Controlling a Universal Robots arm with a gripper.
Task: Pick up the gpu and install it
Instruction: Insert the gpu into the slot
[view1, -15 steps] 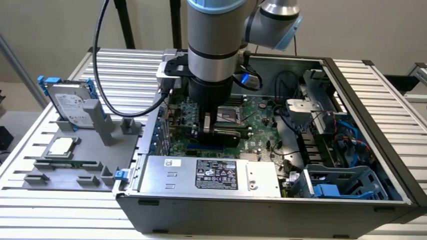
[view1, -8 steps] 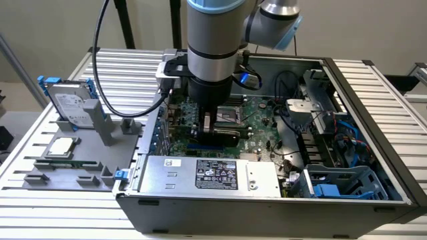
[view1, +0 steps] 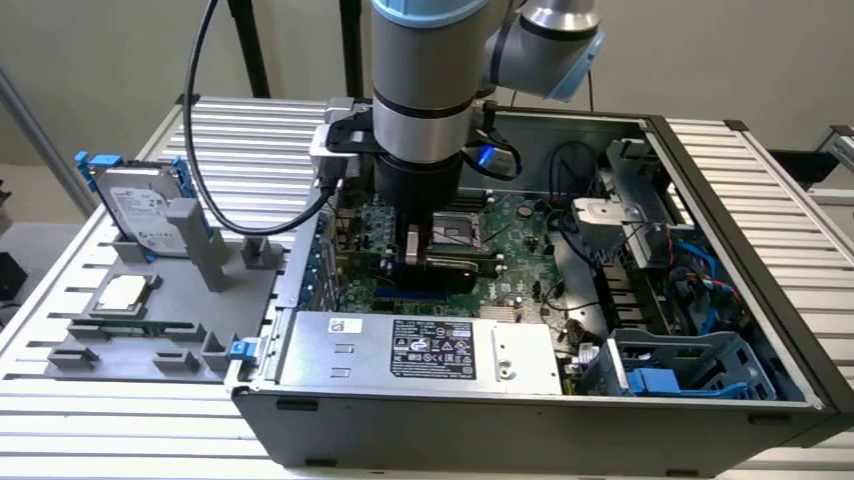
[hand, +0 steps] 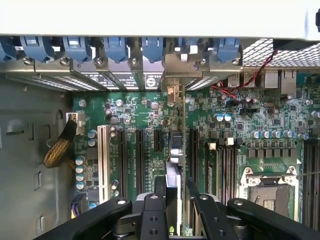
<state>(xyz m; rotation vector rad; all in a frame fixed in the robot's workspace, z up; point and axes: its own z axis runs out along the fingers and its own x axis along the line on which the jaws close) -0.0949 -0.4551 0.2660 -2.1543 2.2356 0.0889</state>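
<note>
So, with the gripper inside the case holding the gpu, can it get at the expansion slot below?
Probably yes. The gripper holds the gpu edge-on over the motherboard, its bracket at the rear slot openings, and nothing visible lies between card and slots.

open slots (hand: 137, 160) beside the gpu (hand: 174, 165); case wall (view1: 287, 290) close

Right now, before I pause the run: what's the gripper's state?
Gripper: shut on the gpu, held edge-on over the motherboard slots.
</note>
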